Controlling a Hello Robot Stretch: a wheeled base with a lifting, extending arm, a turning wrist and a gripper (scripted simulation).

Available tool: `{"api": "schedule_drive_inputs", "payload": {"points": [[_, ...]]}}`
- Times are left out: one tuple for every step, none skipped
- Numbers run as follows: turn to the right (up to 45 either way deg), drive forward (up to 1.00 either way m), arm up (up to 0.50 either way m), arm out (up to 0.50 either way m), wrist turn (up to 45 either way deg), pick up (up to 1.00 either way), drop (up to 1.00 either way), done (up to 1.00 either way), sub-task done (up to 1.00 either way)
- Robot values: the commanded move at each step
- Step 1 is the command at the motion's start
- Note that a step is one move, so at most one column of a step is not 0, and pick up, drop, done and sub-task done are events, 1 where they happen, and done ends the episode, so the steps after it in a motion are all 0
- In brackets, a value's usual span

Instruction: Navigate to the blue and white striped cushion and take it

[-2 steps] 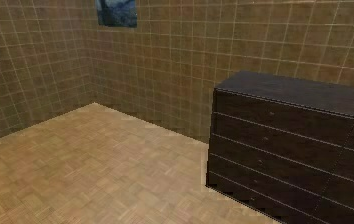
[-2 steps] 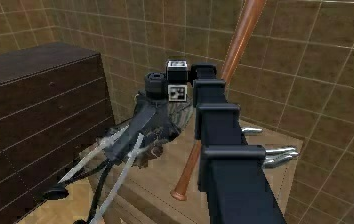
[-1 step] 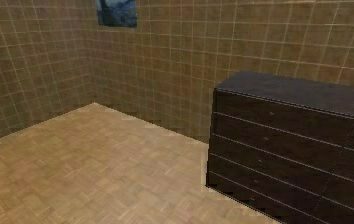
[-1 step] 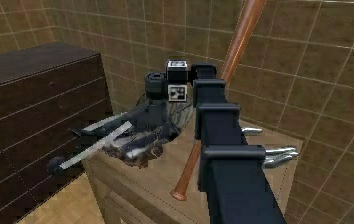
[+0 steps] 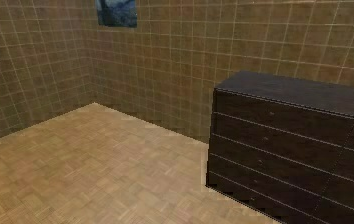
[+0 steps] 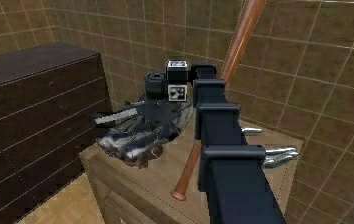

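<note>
cushion or not: grey heap (image 6: 135, 148) at the gripper (image 6: 113, 124) is unclear.

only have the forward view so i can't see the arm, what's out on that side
Observer: The arm is extended toward a low light wooden stand beside the dark dresser.
Operator: anything on the stand
Observer: A reddish-brown bat leans from its top up against the tiled wall.
Operator: is the gripper holding something
Observer: Cannot tell; a grey jumbled thing lies on the stand right at the far end of the gripper.
</note>
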Motion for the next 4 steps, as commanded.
{"api": "schedule_drive_inputs", "payload": {"points": [[0.0,0.00,0.00,0.00,12.0,0.00,0.00,0.00,0.00],[0.0,0.00,-0.22,0.00,0.0,0.00,0.00,0.00,0.00],[0.0,0.00,0.00,0.00,0.0,1.00,0.00,0.00,0.00],[0.0,0.00,0.10,0.00,0.0,0.00,0.00,0.00,0.00]]}}
